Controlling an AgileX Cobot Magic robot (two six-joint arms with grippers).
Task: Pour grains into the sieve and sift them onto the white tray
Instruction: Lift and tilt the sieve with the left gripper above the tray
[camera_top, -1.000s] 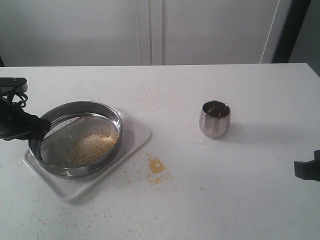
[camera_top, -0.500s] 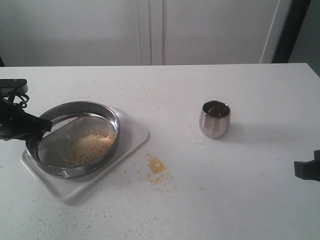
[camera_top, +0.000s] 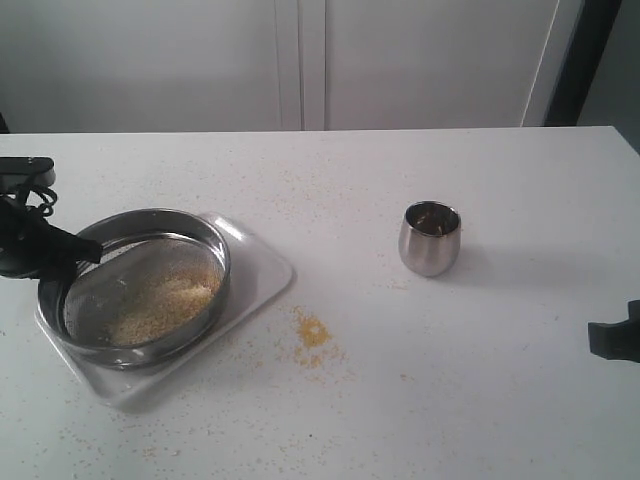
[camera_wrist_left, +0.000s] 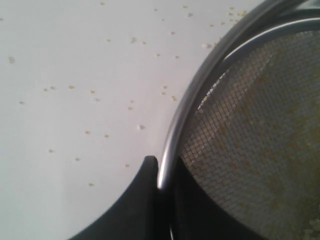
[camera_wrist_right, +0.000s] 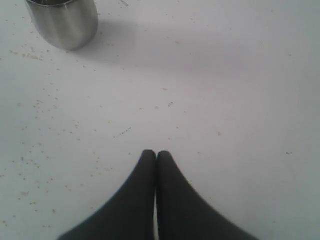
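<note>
The left claw (camera_wrist_left: 162, 169) is clamped on the steel rim of the sieve (camera_top: 100, 285), one finger outside the ring and one inside against the mesh. The sieve sits over the white tray (camera_top: 265, 268), which shows only past the sieve's side away from the claw. A heap of pale grains (camera_top: 160, 303) lies on the mesh, toward the side away from the claw.

By the look of it the pouring is done and the sifting is in hand. The next move calls for short side-to-side shakes, with the sieve kept level and above the tray so the fine grains fall through and nothing spills over the rim. Whether any have reached the tray cannot be told.

The right claw (camera_wrist_right: 156, 155) hangs with its fingers pressed together and empty, well apart from the sieve. A small steel cup (camera_top: 430, 238) stands upright between sieve and right claw. A yellow patch of spilled grain (camera_top: 312, 332) lies near the sieve, and stray specks dot the white counter (camera_top: 480, 400). Plain pale wall panels (camera_top: 300, 60) rise beyond the sieve.
</note>
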